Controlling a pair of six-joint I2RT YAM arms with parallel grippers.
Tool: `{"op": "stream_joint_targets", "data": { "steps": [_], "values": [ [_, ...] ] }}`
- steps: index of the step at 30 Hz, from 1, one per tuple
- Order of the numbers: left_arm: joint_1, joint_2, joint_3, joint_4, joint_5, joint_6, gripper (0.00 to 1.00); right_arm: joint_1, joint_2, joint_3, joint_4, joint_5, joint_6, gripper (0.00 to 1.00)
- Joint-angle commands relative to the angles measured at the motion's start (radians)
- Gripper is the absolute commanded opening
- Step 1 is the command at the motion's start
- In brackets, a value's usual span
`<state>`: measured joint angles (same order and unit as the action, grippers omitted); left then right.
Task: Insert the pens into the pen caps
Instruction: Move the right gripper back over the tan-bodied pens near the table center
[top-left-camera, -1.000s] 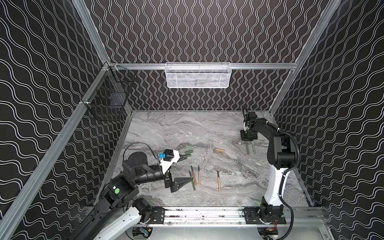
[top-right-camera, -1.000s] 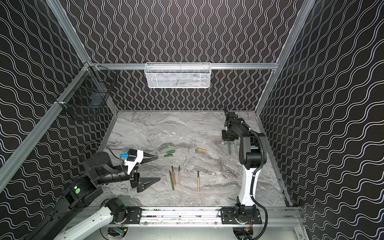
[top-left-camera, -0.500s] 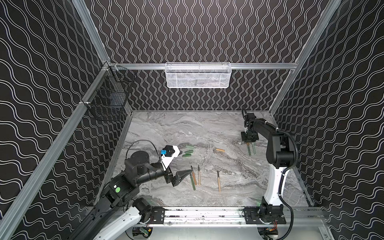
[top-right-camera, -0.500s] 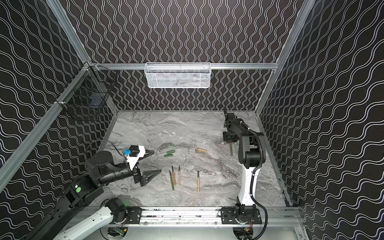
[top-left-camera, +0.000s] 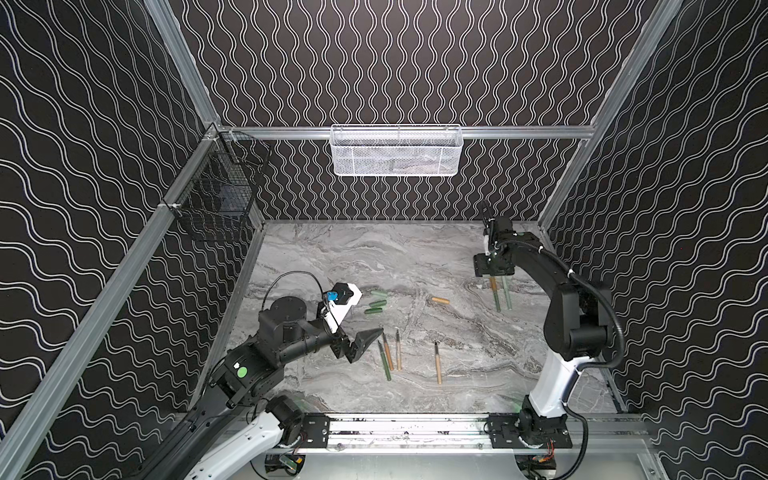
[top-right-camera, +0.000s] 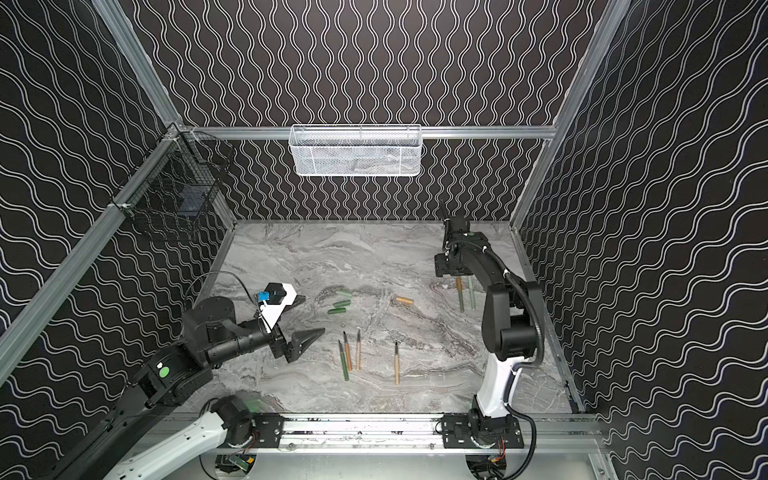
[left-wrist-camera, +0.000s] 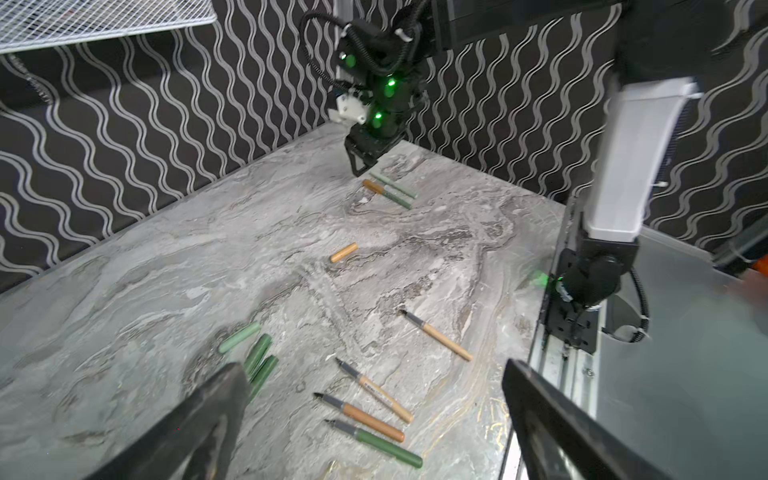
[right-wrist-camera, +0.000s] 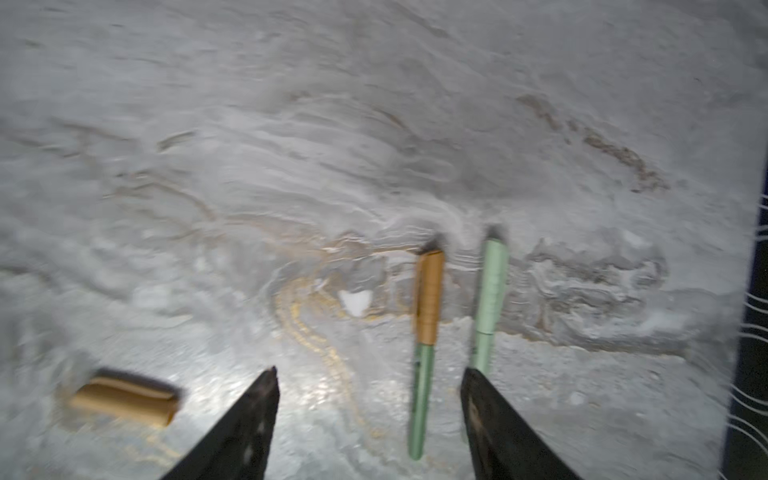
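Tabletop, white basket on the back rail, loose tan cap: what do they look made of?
Tabletop: grey veined marble look with a slight sheen; real stone or printed laminate, cannot tell. White basket: fine metal mesh on a wire frame, white coated, see-through. Tan cap: smooth matte tube, likely plastic; the colour could also suit wood.

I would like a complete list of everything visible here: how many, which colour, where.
uncapped pens: four; one dark green, one orange, two tan; front middle
green caps: three; one pale, two dark; left of centre
tan cap: one; near centre
capped pens: two; green with orange cap, pale green; far right
mesh basket: one; white; back rail
wire basket: one; black; left wall
table: one; grey marble
left hand: open, near green caps
right hand: open, over capped pens
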<state>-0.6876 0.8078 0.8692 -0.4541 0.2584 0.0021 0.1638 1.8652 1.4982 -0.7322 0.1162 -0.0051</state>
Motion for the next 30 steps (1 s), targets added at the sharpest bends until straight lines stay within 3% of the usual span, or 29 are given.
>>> {"op": "stream_joint_targets", "data": {
  "steps": [1, 7, 13, 19, 30],
  "values": [
    [0.0, 0.001, 0.007, -0.004, -0.1, 0.007, 0.99, 0.067, -0.084, -0.081, 0.066, -0.098, 0.061, 0.74],
    [0.002, 0.005, 0.011, -0.021, -0.178, 0.004, 0.99, 0.227, -0.214, -0.263, 0.142, -0.114, 0.129, 0.77],
    [0.008, -0.005, 0.013, -0.02, -0.162, -0.003, 0.99, 0.332, -0.245, -0.352, 0.165, -0.156, 0.164, 0.77],
    [0.016, -0.013, 0.008, -0.021, -0.149, -0.003, 0.99, 0.331, -0.212, -0.37, 0.228, -0.19, 0.176, 0.79],
    [0.019, -0.023, 0.001, -0.034, -0.154, -0.002, 0.99, 0.221, 0.017, -0.208, 0.254, -0.301, 0.114, 0.8]
  ]
}}
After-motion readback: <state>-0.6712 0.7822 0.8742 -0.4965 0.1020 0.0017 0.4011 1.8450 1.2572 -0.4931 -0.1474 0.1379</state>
